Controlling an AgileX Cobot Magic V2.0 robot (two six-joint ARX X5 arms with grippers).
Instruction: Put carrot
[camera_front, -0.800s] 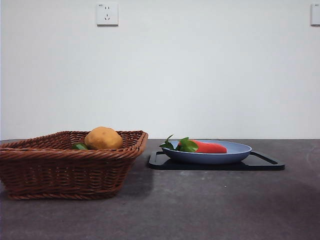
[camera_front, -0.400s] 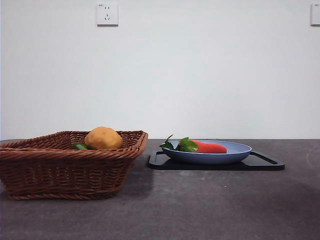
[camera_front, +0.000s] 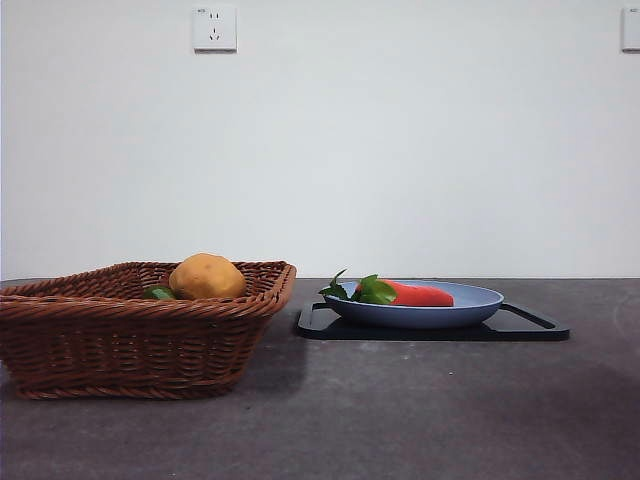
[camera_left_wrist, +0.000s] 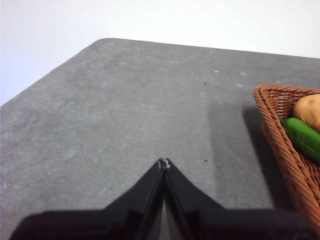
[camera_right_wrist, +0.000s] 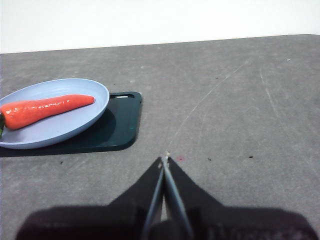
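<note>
The red-orange carrot (camera_front: 418, 295) with green leaves (camera_front: 372, 290) lies in a blue plate (camera_front: 470, 308) on a black tray (camera_front: 530, 324), right of centre in the front view. It also shows in the right wrist view (camera_right_wrist: 45, 109), lying in the plate (camera_right_wrist: 75, 130). My right gripper (camera_right_wrist: 164, 159) is shut and empty, above bare table and apart from the plate. My left gripper (camera_left_wrist: 164, 162) is shut and empty, above bare table beside the basket (camera_left_wrist: 285, 145). Neither arm shows in the front view.
A brown wicker basket (camera_front: 140, 335) stands at the left and holds a yellow-orange potato-like lump (camera_front: 207, 276) and a green vegetable (camera_left_wrist: 302, 137). A white wall with a socket (camera_front: 214, 27) stands behind the dark grey table (camera_front: 420, 410).
</note>
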